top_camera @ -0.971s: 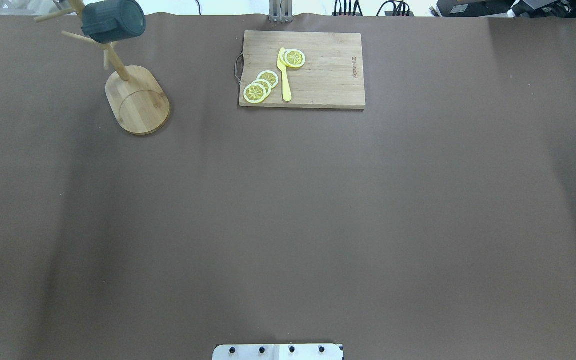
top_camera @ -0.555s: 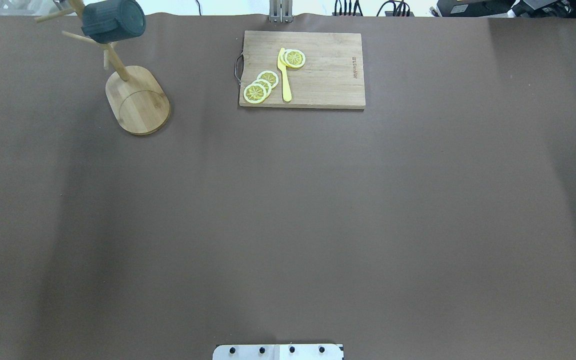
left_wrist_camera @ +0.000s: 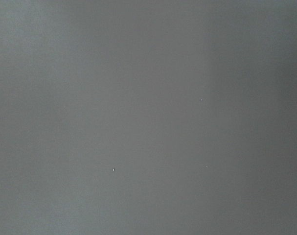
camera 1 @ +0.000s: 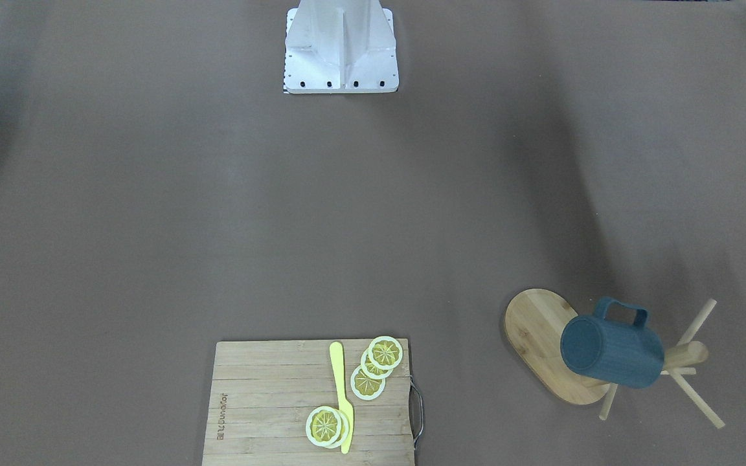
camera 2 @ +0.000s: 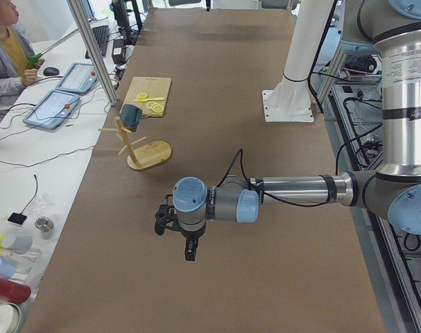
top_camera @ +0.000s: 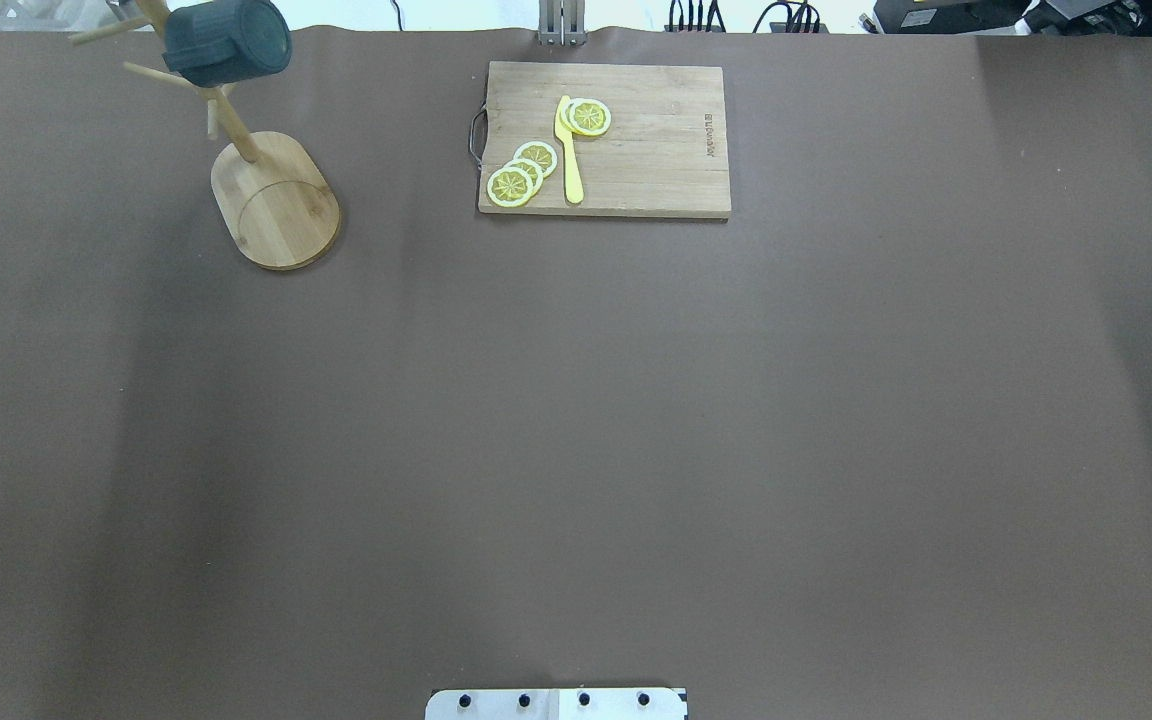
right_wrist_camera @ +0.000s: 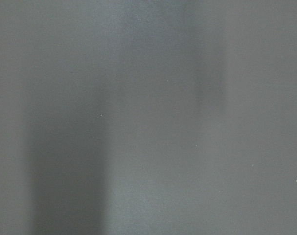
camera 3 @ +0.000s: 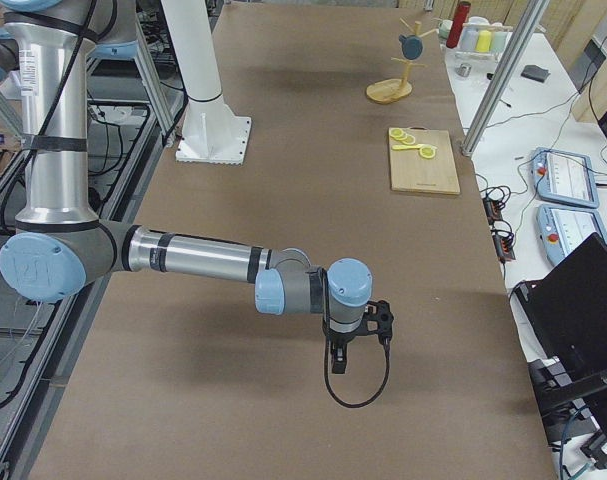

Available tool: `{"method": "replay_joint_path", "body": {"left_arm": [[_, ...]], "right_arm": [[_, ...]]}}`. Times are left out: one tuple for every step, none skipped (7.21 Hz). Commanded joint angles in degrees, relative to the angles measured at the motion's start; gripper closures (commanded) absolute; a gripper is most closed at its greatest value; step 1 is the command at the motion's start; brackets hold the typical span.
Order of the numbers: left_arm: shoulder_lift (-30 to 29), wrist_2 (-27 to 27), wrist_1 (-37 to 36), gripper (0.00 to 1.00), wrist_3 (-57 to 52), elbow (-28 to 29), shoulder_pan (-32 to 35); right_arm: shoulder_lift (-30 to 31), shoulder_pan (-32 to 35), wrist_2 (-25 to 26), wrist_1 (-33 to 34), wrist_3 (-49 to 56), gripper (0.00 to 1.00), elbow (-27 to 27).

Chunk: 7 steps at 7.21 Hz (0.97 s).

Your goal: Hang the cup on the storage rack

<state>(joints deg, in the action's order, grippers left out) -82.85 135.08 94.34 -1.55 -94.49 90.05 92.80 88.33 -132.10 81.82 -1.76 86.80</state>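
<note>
Teal cup (camera 1: 612, 353) hangs on the rack (camera 1: 531, 323), so you look done. Left arm (camera 2: 293, 189) and right arm (camera 3: 198, 260) hover well apart; whether their jaws are open, I cannot tell.

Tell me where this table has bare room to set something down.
Bare: the wide brown stretch between the white base plate and the rectangular wooden cutting board, and everything right of that board. Crowded: the far left corner, where the bamboo mug tree holds the teal mug.

I see the dark teal ribbed cup (camera 1: 612, 353) hanging sideways on a peg of the upright bamboo storage rack (camera 1: 531, 327).
</note>
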Motion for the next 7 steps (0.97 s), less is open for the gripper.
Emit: {"method": "replay_joint_path", "body": {"left_arm": [[-1.09,1.59,-4.16,0.02,-0.12,-0.34,-0.05],[-1.26,1.24,-3.81,0.02,-0.21,-0.08,-0.05],[-2.05,1.24,-3.9,0.02,-0.12,0.01,-0.14],[-2.05,1.58,-3.81,0.02,-0.12,-0.42,-0.14],[-2.23,1.59,-3.72,0.02,-0.12,-0.43,-0.05],[-3.01,1.24,-3.72,0.02,-0.12,-0.17,-0.05],[-3.11,1.5,-3.72,0.02,-0.03,-0.25,-0.14]], "right_arm": [[0.36,0.0,0.0,0.01,-0.09,0.0,0.47],[0.45,0.0,-0.09,0.01,-0.09,0.0,0.48],[0.45,0.0,-0.17,-0.08,-0.09,0.0,0.39],[0.45,0.0,-0.17,-0.08,-0.09,0.0,0.39],[0.54,0.0,-0.17,-0.08,0.0,0.0,0.39],[0.71,0.0,-0.17,-0.17,0.09,0.0,0.56],[1.06,0.0,-0.17,-0.17,0.09,0.0,0.57]]}}
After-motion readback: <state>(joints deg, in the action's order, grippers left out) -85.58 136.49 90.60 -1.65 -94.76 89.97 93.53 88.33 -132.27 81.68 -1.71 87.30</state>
